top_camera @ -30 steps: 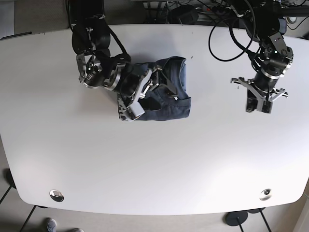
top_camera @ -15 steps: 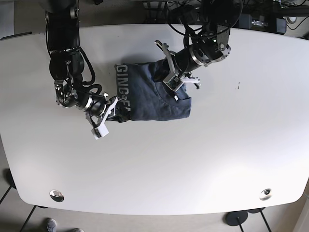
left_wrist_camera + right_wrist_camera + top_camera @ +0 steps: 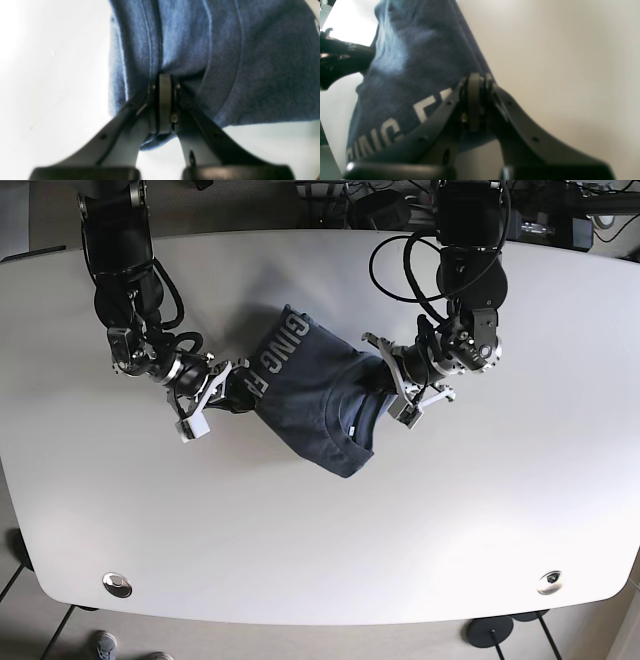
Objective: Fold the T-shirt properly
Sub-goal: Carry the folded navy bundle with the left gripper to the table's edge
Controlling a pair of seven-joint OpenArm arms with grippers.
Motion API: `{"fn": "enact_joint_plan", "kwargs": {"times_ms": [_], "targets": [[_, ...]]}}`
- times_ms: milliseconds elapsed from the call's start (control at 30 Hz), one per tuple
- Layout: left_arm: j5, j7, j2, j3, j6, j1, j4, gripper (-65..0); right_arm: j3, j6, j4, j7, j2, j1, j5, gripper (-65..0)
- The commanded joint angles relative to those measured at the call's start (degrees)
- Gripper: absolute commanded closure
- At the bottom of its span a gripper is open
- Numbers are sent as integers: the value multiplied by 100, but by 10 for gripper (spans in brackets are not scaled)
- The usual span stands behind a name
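Observation:
The dark blue T-shirt [image 3: 312,392], with white lettering, lies folded and skewed like a diamond in the middle of the white table [image 3: 320,530]. My right gripper [image 3: 238,388] is shut on the shirt's left edge by the lettering. In the right wrist view the gripper [image 3: 475,77] pinches the blue cloth [image 3: 415,62]. My left gripper [image 3: 382,386] is shut and empty at the shirt's right edge. In the left wrist view the gripper [image 3: 165,80] is at a fold of the cloth [image 3: 225,62]. The cloth lies between the two grippers.
Two round metal fittings sit near the table's front corners, one on the left [image 3: 117,584] and one on the right [image 3: 549,582]. Cables [image 3: 400,200] and gear lie behind the back edge. The table's front edge curves along the bottom of the base view.
The shirt has turned from a flat rectangle into a tilted diamond and shifted slightly forward. My left gripper has moved from its back edge to its right side. My right gripper stays at the left edge.

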Motion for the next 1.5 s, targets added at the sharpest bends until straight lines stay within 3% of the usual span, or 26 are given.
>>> {"fn": "enact_joint_plan", "kwargs": {"times_ms": [33,133,233,400,500,567,600,633,733,833,967,1067,1133,1300,1367,1500], "targets": [[-94,-221,-24,173,30,-503,-266,0,38,34,387,121,161,-51,98,-29],[-94,-916,-147,419,30,-1162,-1549,0,38,7,721,129,179,-305,98,-29],[-121,-1443,-235,753,30,-1786,-2569,0,-32,-2,1143,112,3,-613,98,-29],[-94,-1241,-340,797,39,-2094,-1857,0,-349,-2,1178,103,-331,-780,89,-29],[-94,-1004,-349,806,153,-2032,-1136,0,-366,-2,1292,103,-384,-798,107,-29],[-94,-723,-349,806,681,-1874,-521,-6,-366,-10,1486,86,-375,-824,142,-29],[-94,-599,-340,815,1085,-1742,-239,-46,-358,-10,1626,68,-358,-877,142,-29],[-103,-547,-305,938,1604,-1575,130,-146,-331,-10,1802,-38,-340,-903,133,-29],[-94,-854,-182,1246,2623,-1021,869,-353,240,-10,2198,-424,-349,-1053,142,-29],[-86,-1593,-182,1879,3379,-661,965,-388,847,-2,2444,-714,-384,-1114,142,-29],[-86,-2323,46,2424,3916,-415,359,-389,1339,34,2497,-943,-331,-1097,115,-29],[11,-3061,-77,2969,3925,-309,-380,-386,1559,42,2514,-1101,-322,-1079,115,-29],[503,-3632,-112,3233,3925,-300,-1215,-386,1620,42,2523,-1119,-322,-1070,115,-29],[582,-3615,-323,2292,3872,-274,-1945,-386,1629,7,2532,-1128,-331,-930,142,-29],[565,-3369,-736,1975,3459,-265,-1866,-386,1629,7,2532,-1128,-340,-921,151,-29],[565,-2753,-1457,982,1823,-265,-1725,-385,1629,7,2523,-1128,-366,-921,151,-29]]}}
